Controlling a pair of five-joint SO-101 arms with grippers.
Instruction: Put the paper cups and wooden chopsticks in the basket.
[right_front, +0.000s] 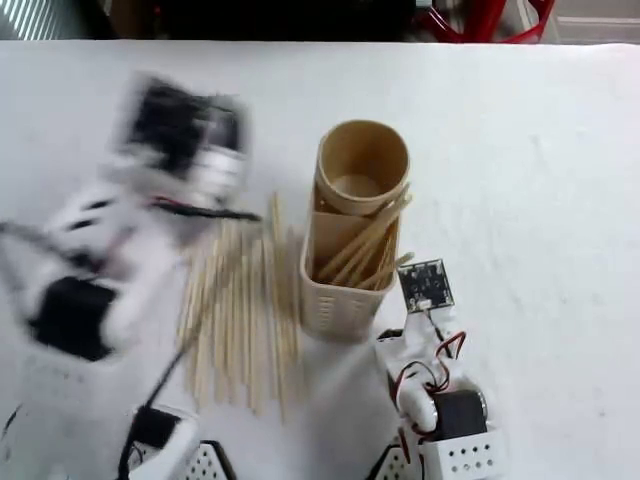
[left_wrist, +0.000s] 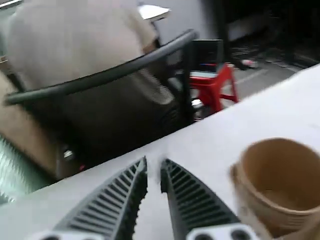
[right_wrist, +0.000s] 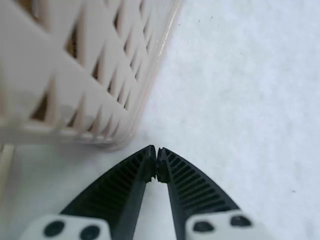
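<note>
A beige lattice basket (right_front: 330, 305) stands mid-table. A paper cup (right_front: 362, 165) sits upright in its far end, and several wooden chopsticks (right_front: 365, 250) lean inside the near end. A pile of loose chopsticks (right_front: 235, 310) lies on the table beside the basket. My left arm (right_front: 150, 200) hangs above the table beside that pile. My left gripper (left_wrist: 154, 167) is raised, its fingers almost together with nothing between them, and the paper cup (left_wrist: 280, 185) is off to one side. My right gripper (right_wrist: 156, 160) is shut and empty, low over the table just off a basket corner (right_wrist: 75, 75).
The right arm (right_front: 435, 400) stands at the near edge, close to the basket. The white table (right_front: 530, 200) stretches away past the basket. A dark mesh chair (left_wrist: 115, 100) and a red stool (left_wrist: 215, 85) stand beyond the table's far edge.
</note>
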